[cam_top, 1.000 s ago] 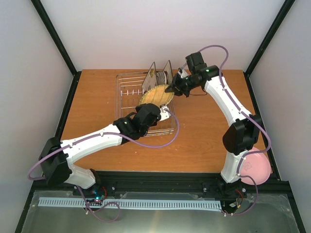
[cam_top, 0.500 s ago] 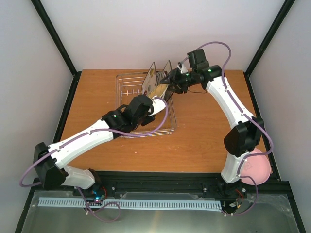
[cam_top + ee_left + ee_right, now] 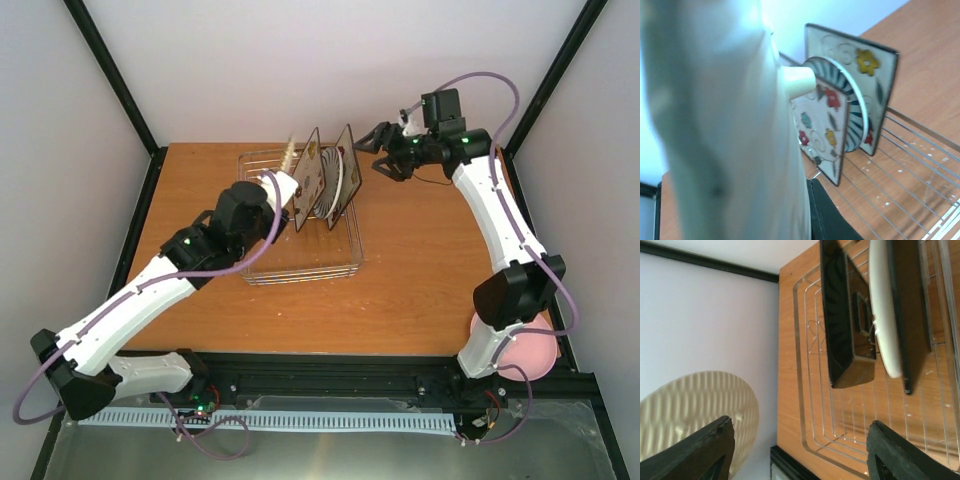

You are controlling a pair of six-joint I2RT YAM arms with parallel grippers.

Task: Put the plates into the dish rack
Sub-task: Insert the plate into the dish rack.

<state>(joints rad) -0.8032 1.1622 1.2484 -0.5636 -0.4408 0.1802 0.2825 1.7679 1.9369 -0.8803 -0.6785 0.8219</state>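
The dish rack (image 3: 300, 262) sits mid-table with three plates standing upright in it: a floral square plate (image 3: 309, 172), a black-and-white striped plate (image 3: 328, 188) and a second square floral one (image 3: 346, 165). My left gripper (image 3: 273, 192) is shut on the round tan woven plate (image 3: 290, 156) and holds it on edge just left of the floral plate. The tan plate's pale face (image 3: 715, 125) fills much of the left half of the left wrist view, with the floral plate (image 3: 822, 125) behind it. My right gripper (image 3: 372, 152) is open and holds nothing, right of the rack. The pink plate (image 3: 532, 350) lies at the near right.
The rack's near half (image 3: 860, 420) holds only bare wire. The right arm's base link partly covers the pink plate. Black frame posts stand at the table's back corners, and bare wood shows left and right of the rack.
My right gripper opened, let go of the tan plate and drew back to the right. My left arm turned the plate from slanted to on edge at the rack's back left.
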